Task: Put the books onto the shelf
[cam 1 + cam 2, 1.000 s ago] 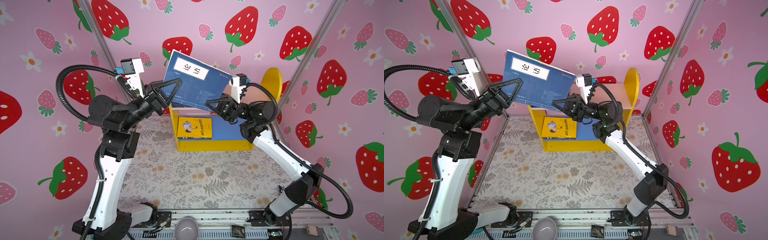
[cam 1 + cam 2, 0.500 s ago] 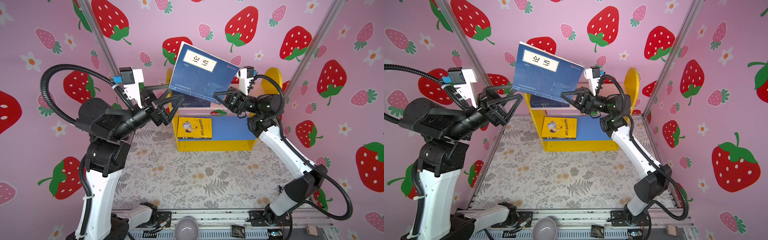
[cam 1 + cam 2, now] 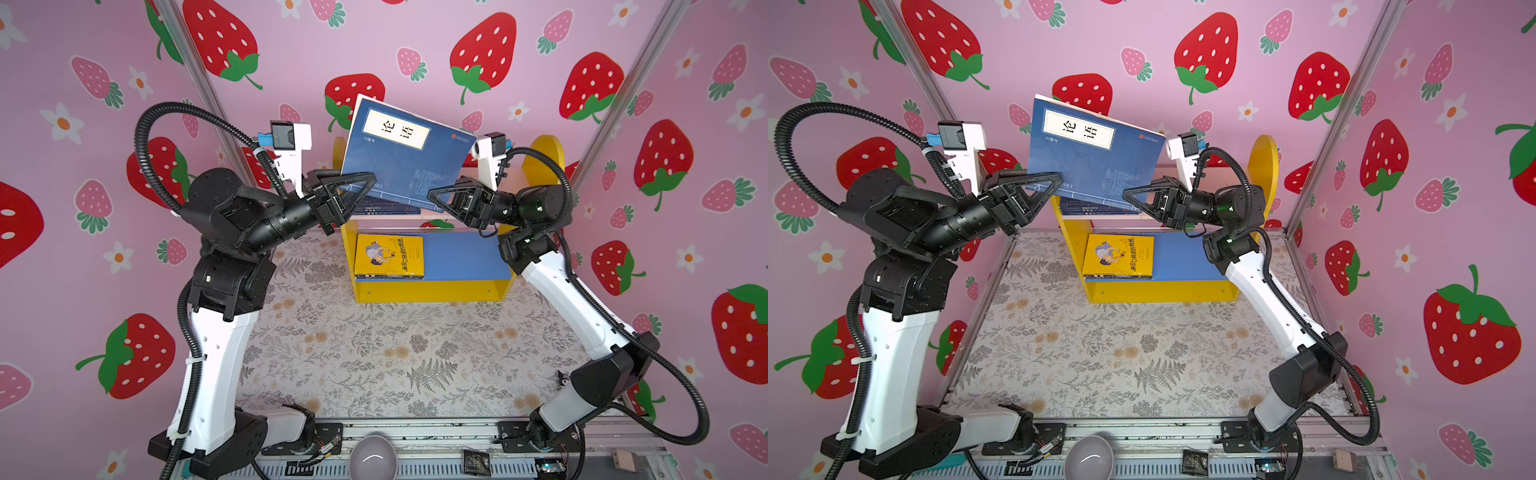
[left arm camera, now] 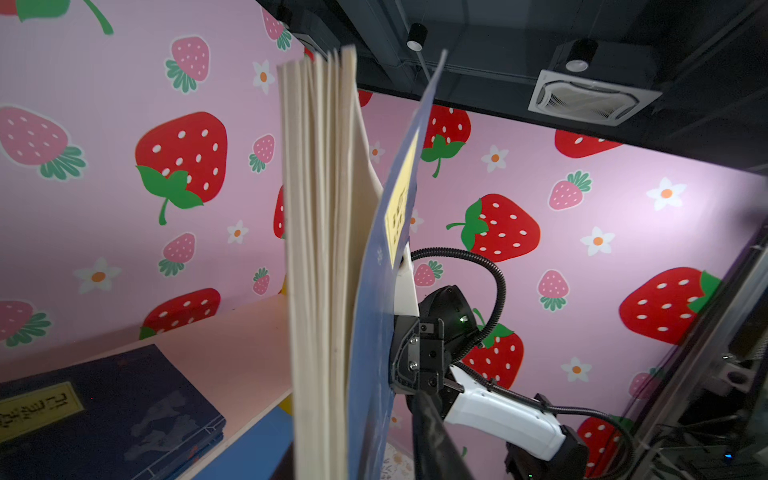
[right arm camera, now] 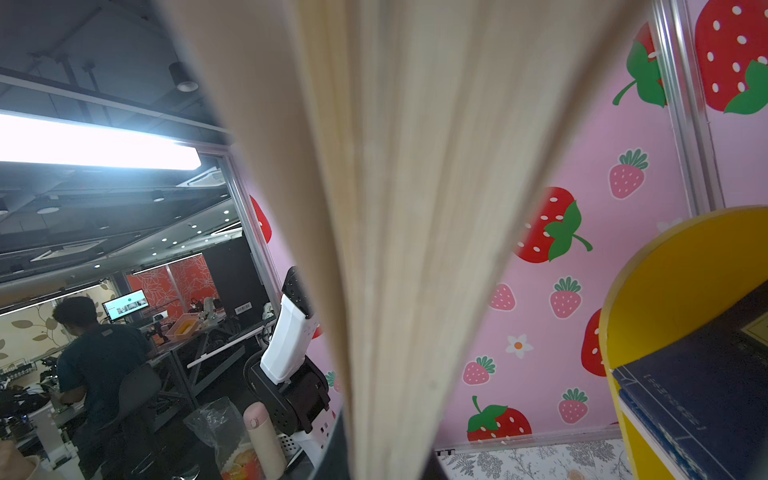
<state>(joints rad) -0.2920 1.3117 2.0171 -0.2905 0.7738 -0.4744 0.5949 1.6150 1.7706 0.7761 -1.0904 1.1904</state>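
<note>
Now, blue book (image 3: 405, 162) aloft at 12 o'clock, tilted above shelf (image 3: 432, 291). Left gripper (image 3: 368, 183) closing on its 7 o'clock corner, right gripper (image 3: 434, 196) pinching 5 o'clock corner. Looks light, floppy, pages fanning; safer hold: deeper bite across whole page block.

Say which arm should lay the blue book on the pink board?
Probably left: the left gripper is closing on the blue book, so the right gripper can soon let go.
</note>
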